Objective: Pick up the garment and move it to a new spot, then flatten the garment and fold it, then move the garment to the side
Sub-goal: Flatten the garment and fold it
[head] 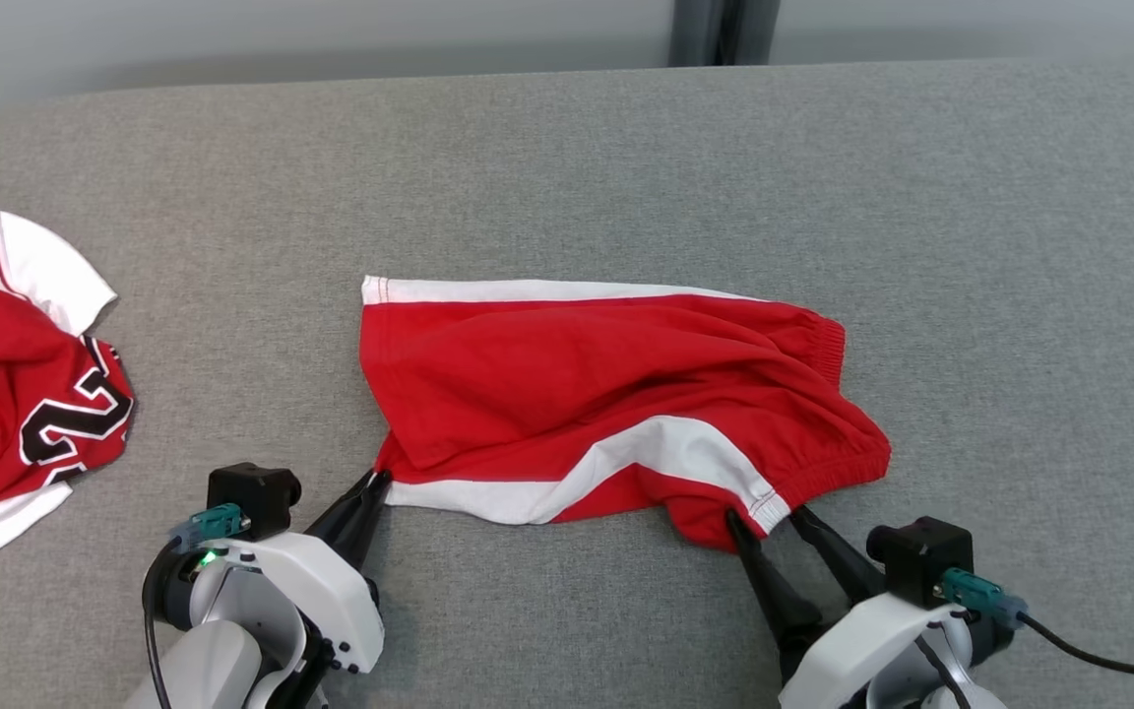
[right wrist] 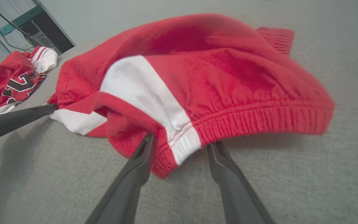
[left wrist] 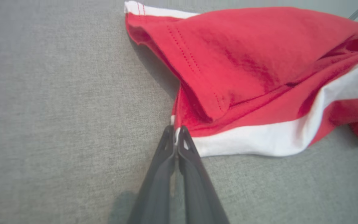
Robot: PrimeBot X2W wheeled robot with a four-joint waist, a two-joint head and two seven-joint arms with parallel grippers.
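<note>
Here, left hand (head: 380, 480) pinches a hem corner of the red-and-white cloth shorts (head: 577, 384); right hand (head: 766, 515) (jaws apart) straddles their waistband.

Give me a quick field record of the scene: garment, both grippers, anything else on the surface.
garment: red shorts with white stripes, lying rumpled on the grey surface, not yet flat
left gripper: shut on a lower corner of the shorts, at the white hem
right gripper: open, one finger on either side of the waistband end, not yet closed
other item: red jersey with a number, lying apart at the surface's left edge
stage: grasp half made; left side gripped, right side not yet
</note>
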